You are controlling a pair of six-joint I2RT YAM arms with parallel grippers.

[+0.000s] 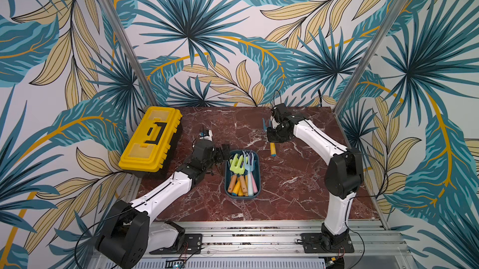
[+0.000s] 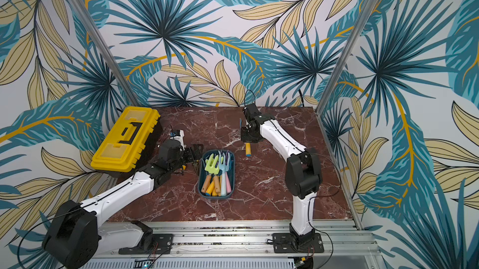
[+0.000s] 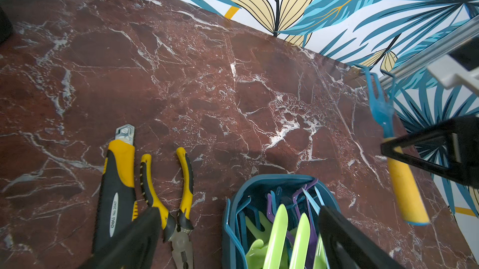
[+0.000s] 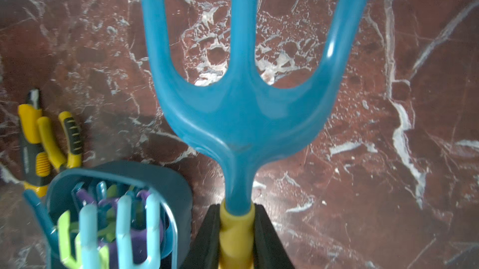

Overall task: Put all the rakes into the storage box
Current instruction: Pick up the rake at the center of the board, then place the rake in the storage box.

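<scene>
Item 1, rake (image 4: pixel 241 115): blue head with 3 prongs, yellow handle. The right gripper (image 4: pixel 237 228) is clamping the handle just below the head, its 2 black fingers (image 4: pixel 269 236) pressing on opposite sides. In both top views the rake (image 1: pixel 273 149) is hanging over the table (image 1: pixel 298 177) beyond the far right corner of the storage box, near it but not touching, outside it. Whether the handle end is touching the table cannot be told.

Item 2, storage box (image 1: pixel 242 197): dark teal tub, lidless, sitting at the middle of the table. It is holding several rakes (image 1: pixel 242 174) with green, light blue, purple and pink parts, heads pointing to the far end.

Item 3, left gripper (image 1: pixel 224 152): hovering just beside the box's far left corner, fingers (image 3: pixel 344 234) standing wide apart, holding nothing.

Item 4, utility knife (image 3: pixel 116 190) and pliers (image 3: pixel 188 182): yellow and black, lying side by side on the table, left of the box.

Item 5, yellow toolbox (image 1: pixel 150 139): closed, black handle on top, sitting at the table's far left corner.
</scene>
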